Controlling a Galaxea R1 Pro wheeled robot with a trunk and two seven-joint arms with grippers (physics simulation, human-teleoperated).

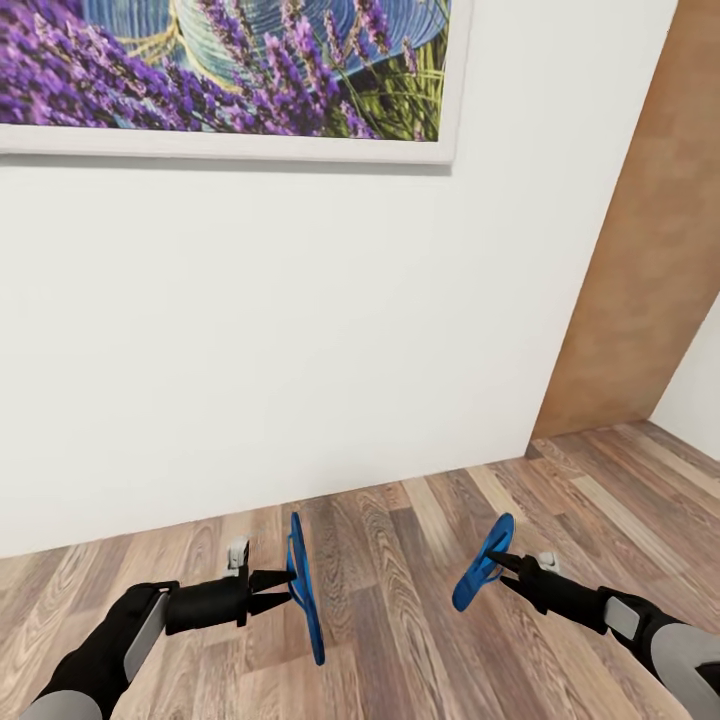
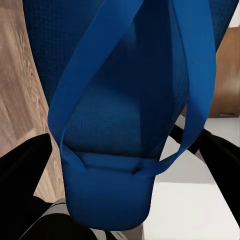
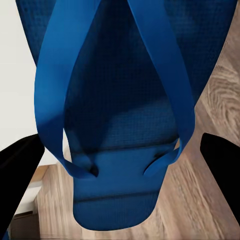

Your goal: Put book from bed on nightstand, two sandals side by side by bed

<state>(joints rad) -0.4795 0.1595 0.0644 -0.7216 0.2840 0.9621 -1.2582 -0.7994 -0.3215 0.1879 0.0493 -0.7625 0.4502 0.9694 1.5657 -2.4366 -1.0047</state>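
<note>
Carrying one blue sandal in each gripper, I face a white wall [image 1: 300, 340] with a lavender painting [image 1: 230, 70] high on it. My left gripper [image 1: 283, 590] is pinched on the left sandal [image 1: 305, 590], which hangs edge-on above the wooden floor [image 1: 400, 560] below that wall. My right gripper [image 1: 497, 563] is clamped on the right sandal [image 1: 482, 563], tilted, farther from the wall's left end. Both holds look like wide grips across the sandals at their straps, but I judge a quick turn could swing a sandal loose and drop it away from the bed.
</note>
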